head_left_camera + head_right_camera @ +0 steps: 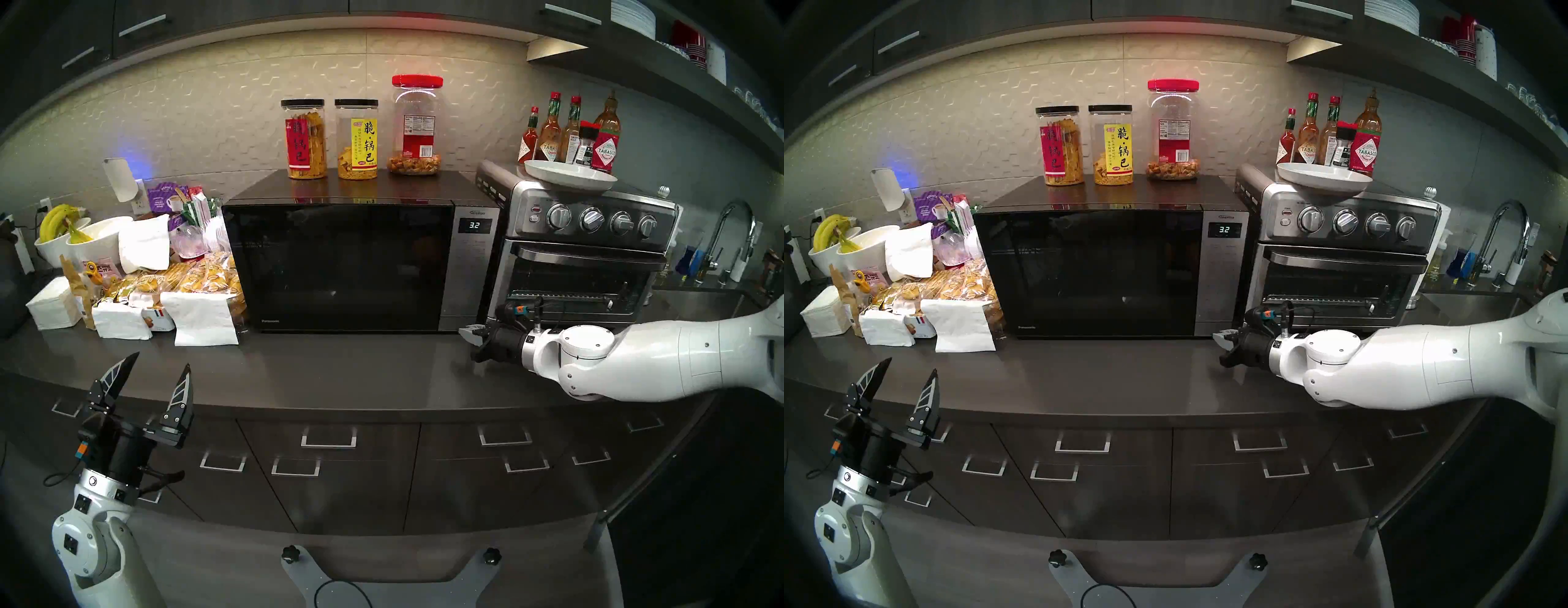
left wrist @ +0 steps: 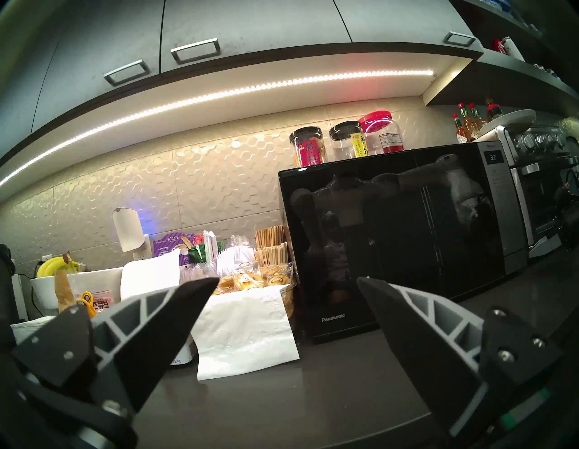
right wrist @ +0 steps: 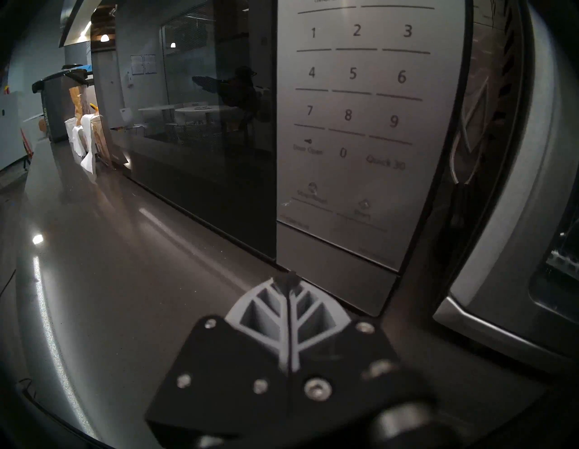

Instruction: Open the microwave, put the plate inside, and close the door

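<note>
Two appliances stand side by side: the Panasonic microwave (image 1: 360, 263), its black glass door (image 1: 339, 267) shut, and at its 3 o'clock a toaster oven (image 1: 581, 250) bearing the white plate (image 1: 570, 175). The right gripper (image 1: 464, 332), fingers pressed together and empty, points at the keypad's lower corner. The left gripper (image 1: 157, 373) hangs splayed wide, empty, at 7 o'clock.
</note>
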Robot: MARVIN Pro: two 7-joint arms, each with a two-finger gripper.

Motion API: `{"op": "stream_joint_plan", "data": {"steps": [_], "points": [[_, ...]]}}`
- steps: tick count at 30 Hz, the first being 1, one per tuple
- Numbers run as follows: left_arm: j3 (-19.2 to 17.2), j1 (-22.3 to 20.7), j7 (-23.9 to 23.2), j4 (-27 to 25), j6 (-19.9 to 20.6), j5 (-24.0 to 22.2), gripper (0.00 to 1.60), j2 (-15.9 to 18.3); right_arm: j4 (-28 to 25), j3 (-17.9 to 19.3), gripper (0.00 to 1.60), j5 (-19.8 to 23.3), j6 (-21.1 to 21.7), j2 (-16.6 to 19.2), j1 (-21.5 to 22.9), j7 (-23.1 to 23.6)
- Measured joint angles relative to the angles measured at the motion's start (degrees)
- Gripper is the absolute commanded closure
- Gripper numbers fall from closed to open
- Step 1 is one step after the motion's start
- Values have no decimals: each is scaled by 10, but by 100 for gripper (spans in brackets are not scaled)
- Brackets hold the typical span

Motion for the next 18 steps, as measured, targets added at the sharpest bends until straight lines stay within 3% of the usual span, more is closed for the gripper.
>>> {"op": "stream_joint_plan", "data": {"steps": [18], "points": [[0,0,0,0,0,0,0,0,38,2,160,14,1,-17,-9,8]]}}
